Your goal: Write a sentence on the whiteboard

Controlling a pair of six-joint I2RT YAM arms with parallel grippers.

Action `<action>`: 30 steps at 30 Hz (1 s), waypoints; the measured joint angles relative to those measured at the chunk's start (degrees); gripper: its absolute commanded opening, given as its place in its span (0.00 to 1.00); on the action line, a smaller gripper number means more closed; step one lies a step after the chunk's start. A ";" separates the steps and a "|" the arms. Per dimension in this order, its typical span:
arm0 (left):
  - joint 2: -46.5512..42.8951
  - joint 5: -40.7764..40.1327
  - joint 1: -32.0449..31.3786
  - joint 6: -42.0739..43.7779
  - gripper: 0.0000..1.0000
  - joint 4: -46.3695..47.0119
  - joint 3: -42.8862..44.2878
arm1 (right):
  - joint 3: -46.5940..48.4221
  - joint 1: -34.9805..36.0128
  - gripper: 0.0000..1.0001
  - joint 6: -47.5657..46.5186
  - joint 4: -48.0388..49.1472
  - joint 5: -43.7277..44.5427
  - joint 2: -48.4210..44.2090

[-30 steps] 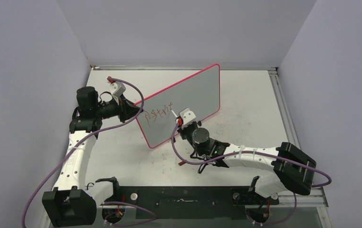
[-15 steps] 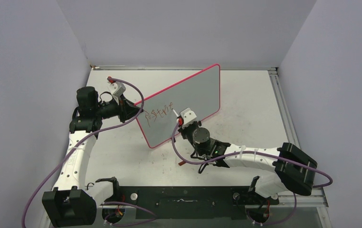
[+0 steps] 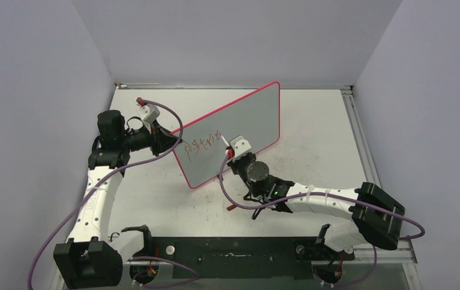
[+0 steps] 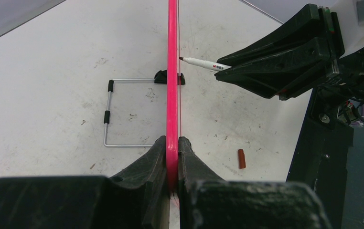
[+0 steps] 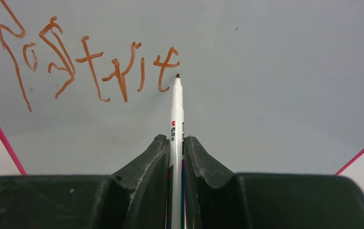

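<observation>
**Marker edges right, first word still growing**

Over the last second my right arm has crept a little to the right and farther along the board, carrying the marker [image 5: 176,105] with it. The scrawl looks much the same in the overhead view, so I read this as the pen stepping on to the next stroke, not as a new letter done. The sentence [image 5: 89,67] is one line of orange-red letters on the left part of the board face, and most of the face to the right is bare. I judge the writing to be in its early part.

The whiteboard [image 3: 245,118] stands on its edge, running diagonally from near left to far right across the middle of the table [image 3: 312,133]. A thin wire stand [image 4: 107,114] sits on its back side.

The right gripper [image 5: 174,140] is clamped narrow on the marker's barrel, which points straight out from between the fingers. The tip sits just right of the last letter. Whether it actually touches the board, I cannot tell. That arm reaches in low from the near right, forearm almost level, wrist turned toward the board face.

The left gripper [image 4: 172,140] is pinched tight on the red rim at the board's near-left end and holds it upright. Its arm comes up the left side and bends in at the wrist.

A small brown-red cap [image 4: 241,158] lies on the table, near the right arm.
</observation>
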 measured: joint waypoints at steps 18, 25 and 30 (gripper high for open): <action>0.00 -0.20 0.00 -0.02 0.00 0.00 0.00 | -0.61 -0.70 0.05 1.60 0.04 0.59 1.20; 0.00 -0.13 0.00 0.00 0.00 0.00 -0.02 | -1.79 -0.76 0.05 2.56 -1.51 1.14 1.20; 0.00 -0.07 0.00 0.00 0.00 0.00 0.00 | -1.86 -0.74 0.05 2.47 -1.57 1.38 0.61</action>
